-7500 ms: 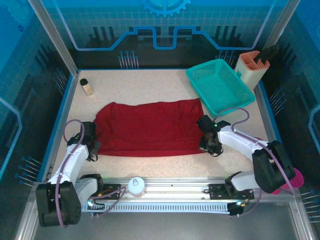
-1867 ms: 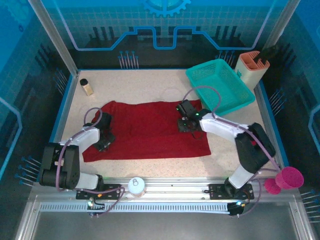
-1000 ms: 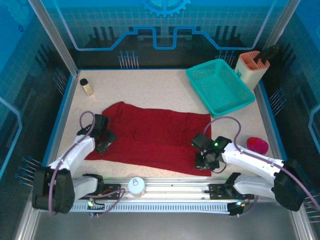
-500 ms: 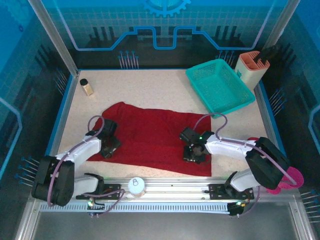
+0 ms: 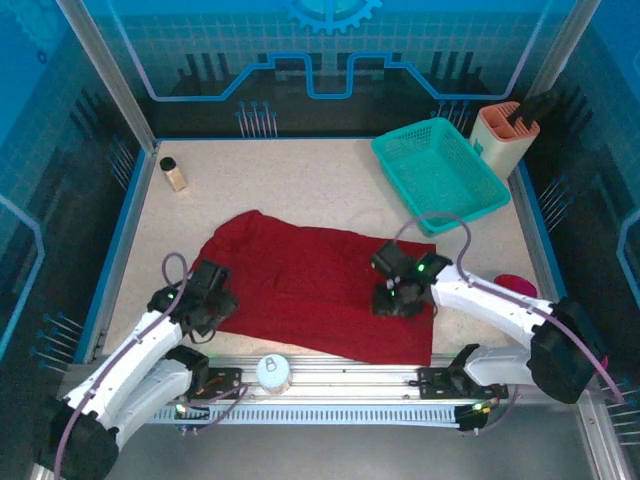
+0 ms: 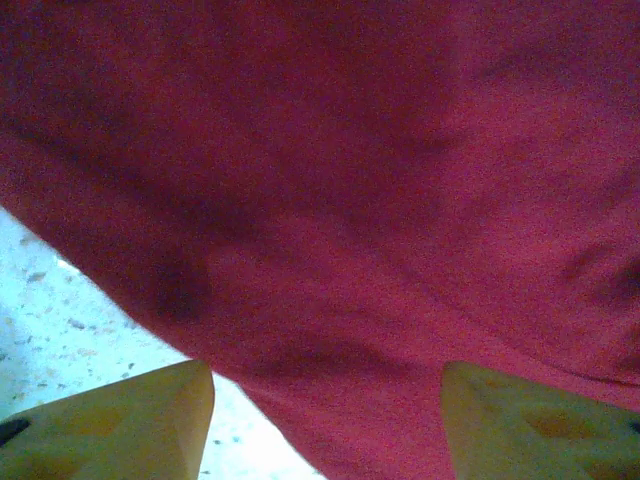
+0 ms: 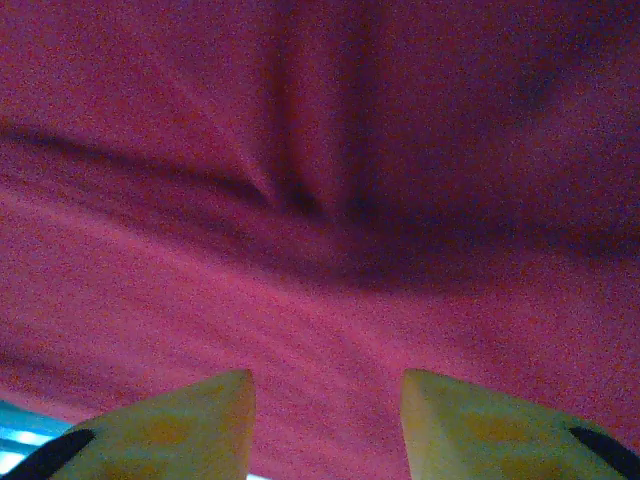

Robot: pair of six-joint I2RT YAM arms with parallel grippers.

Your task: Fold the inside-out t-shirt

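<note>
The dark red inside-out t-shirt (image 5: 300, 280) lies spread flat across the middle of the table, its long side running slantwise from back left to front right. My left gripper (image 5: 207, 305) hovers low over the shirt's front left edge. In the left wrist view the left gripper (image 6: 325, 430) is wide open, with the t-shirt (image 6: 350, 200) under it and bare table (image 6: 60, 320) at the lower left. My right gripper (image 5: 393, 298) is over the shirt's right part. In the right wrist view the right gripper (image 7: 325, 430) is open above the wrinkled t-shirt (image 7: 330, 250).
A teal mesh basket (image 5: 440, 172) stands at the back right, with a peach holder (image 5: 503, 135) beside it. A small bottle (image 5: 174, 174) is at the back left, a pink cup (image 5: 515, 285) near the right edge, and a white can (image 5: 271, 371) on the front rail.
The shirt has slid and turned, its right end now nearer the front right. The left gripper moved in toward the middle; the right gripper shifted slightly back and its jaws widened.
</note>
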